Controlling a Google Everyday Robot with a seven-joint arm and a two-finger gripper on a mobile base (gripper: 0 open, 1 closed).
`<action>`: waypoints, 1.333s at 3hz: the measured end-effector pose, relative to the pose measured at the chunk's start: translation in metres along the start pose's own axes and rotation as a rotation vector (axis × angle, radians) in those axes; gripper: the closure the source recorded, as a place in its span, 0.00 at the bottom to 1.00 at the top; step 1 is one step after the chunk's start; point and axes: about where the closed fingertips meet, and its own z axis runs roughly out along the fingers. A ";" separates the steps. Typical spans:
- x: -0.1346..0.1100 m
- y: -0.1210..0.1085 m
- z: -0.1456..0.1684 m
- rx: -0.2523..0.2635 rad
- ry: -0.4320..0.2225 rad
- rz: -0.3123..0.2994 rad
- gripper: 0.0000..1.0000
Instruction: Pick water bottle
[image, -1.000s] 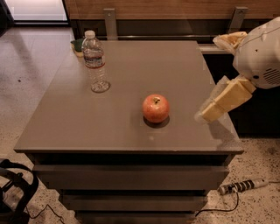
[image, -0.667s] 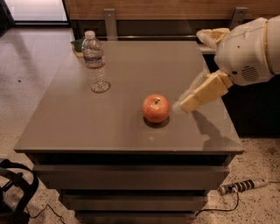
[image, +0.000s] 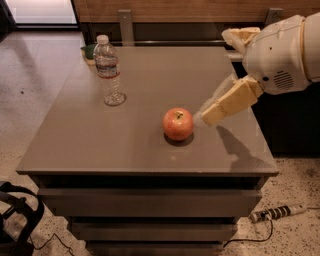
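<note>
Your gripper (image: 210, 114) hangs over the table top at the apple's 3 o'clock, near the fruit but not touching it, and it holds nothing. From this angle you cannot tell whether it is apart or together. It is a tan, blocky, wedge-like piece that slants down toward 8 o'clock from the arm's (image: 282, 52) rounded white shell, which has a small round grille of holes on its side. It throws a dark shadow on the table at its 5 o'clock. The water bottle (image: 108, 70) stands upright toward the table's 10 o'clock corner, well apart from the gripper, with the apple between them. You see clear ribbed plastic, a white screw cap and a pale label with a reddish band; no writing on it can be read. The apple (image: 178, 123) is round and red with a yellowish patch, stem up, sitting a little toward 4 o'clock of the table's middle. The table (image: 90, 145) has a smooth, matte grey-brown square top over dark, stacked, drawer-like fronts. Just behind the bottle, at its 11 o'clock, a dark green thing (image: 88, 50) peeks out, too hidden to name. On the speckled floor a ribbed grey cable end (image: 275, 212) lies at the table's 5 o'clock and black straps (image: 17, 215) at its 7 o'clock.
</note>
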 end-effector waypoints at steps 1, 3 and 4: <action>0.003 -0.016 0.030 0.005 -0.078 0.042 0.00; 0.034 -0.073 0.124 0.099 -0.224 0.242 0.00; 0.034 -0.094 0.148 0.130 -0.281 0.269 0.00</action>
